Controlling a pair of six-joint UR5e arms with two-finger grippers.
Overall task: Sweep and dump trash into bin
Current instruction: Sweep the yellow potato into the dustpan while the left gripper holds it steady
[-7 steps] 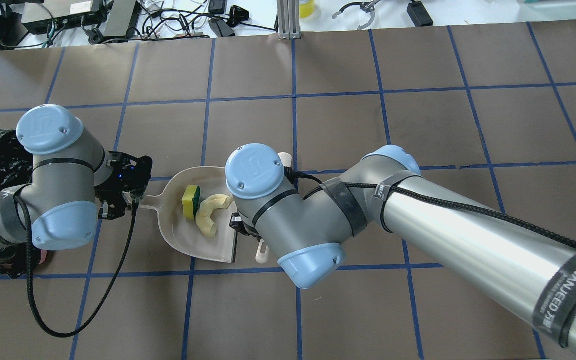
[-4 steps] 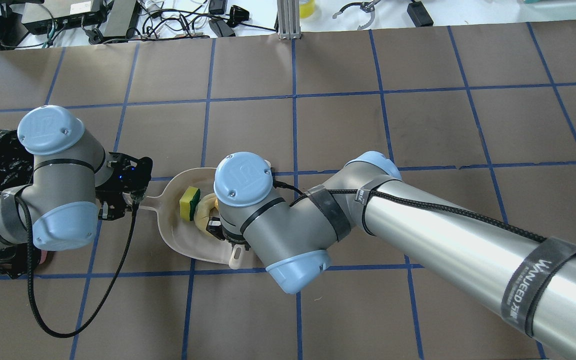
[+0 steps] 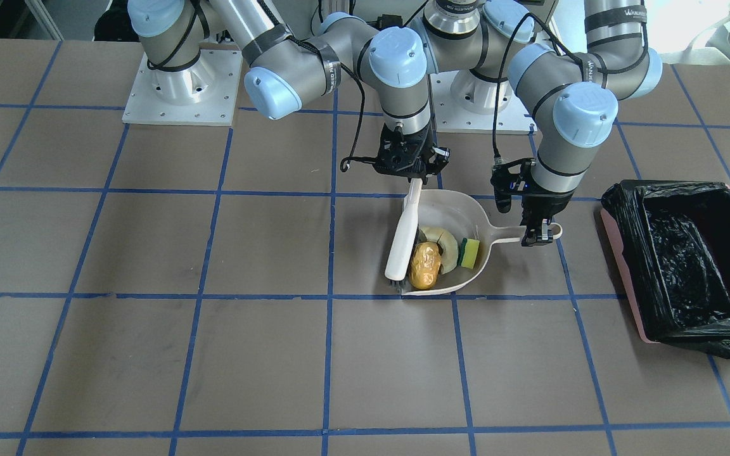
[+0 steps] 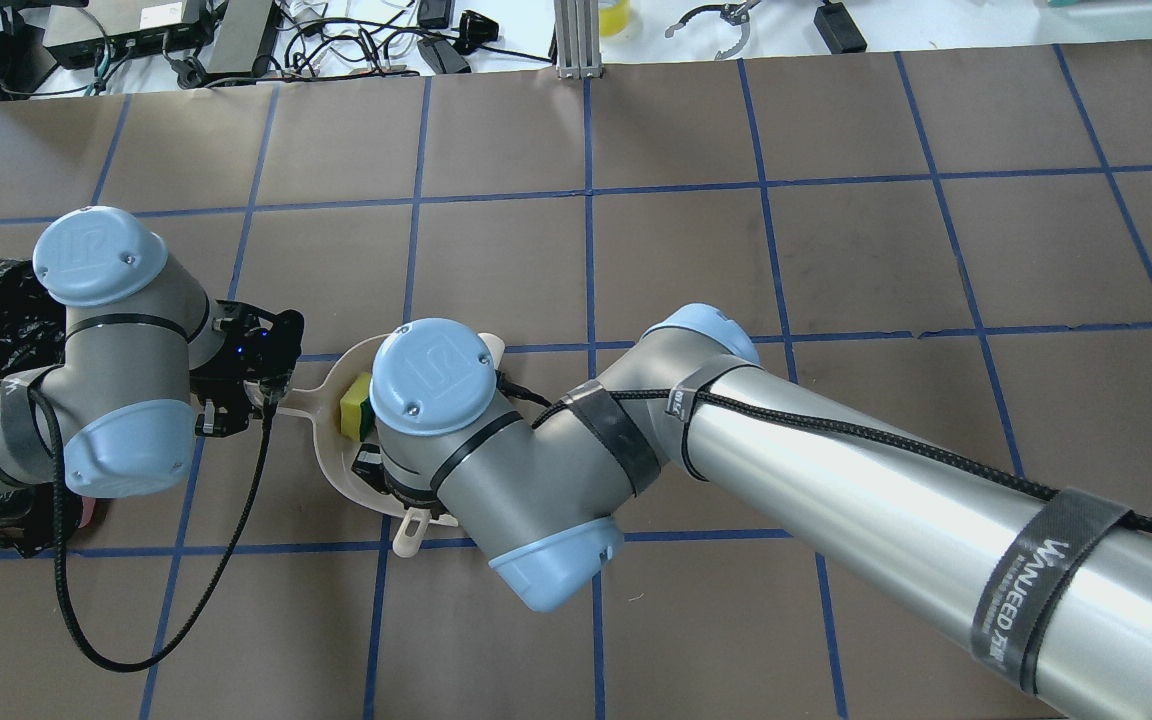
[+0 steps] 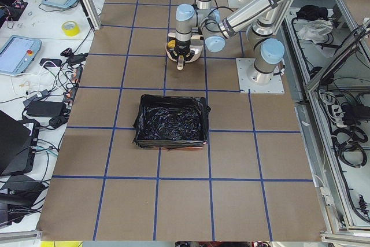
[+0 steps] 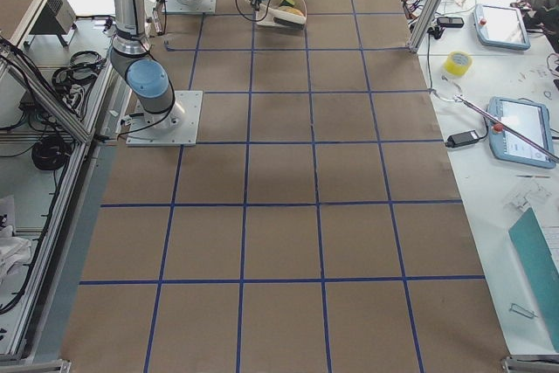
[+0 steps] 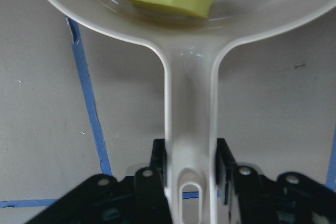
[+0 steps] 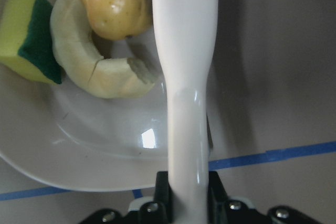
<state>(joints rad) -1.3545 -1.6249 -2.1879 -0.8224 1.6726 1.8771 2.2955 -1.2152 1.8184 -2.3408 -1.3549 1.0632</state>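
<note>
trash in pan, brush at the pan mouth, dump not yet done

left gripper (image 3: 537, 237) clamped on the dustpan (image 3: 450, 206) handle; right gripper (image 3: 410, 172) clenched on the white brush (image 3: 403, 234) handle, brush lying along the dustpan's open mouth; potato lump (image 3: 425, 265), cream peel (image 3: 444, 239) and sponge (image 3: 469, 252) all inside the dustpan, lump against the brush, sponge toward the handle side; looks like light stuff, lump is round and likely to roll, sponge soft, peel bendy; pan is stiff glossy plastic so things should slide out easily; best carried by the handle, kept level till over the bin (image 3: 623, 269); bin sits beyond the dustpan's handle end, well apart; table (image 3: 213, 253) flat brown sheet with blue tape grid around the dustpan.
</note>
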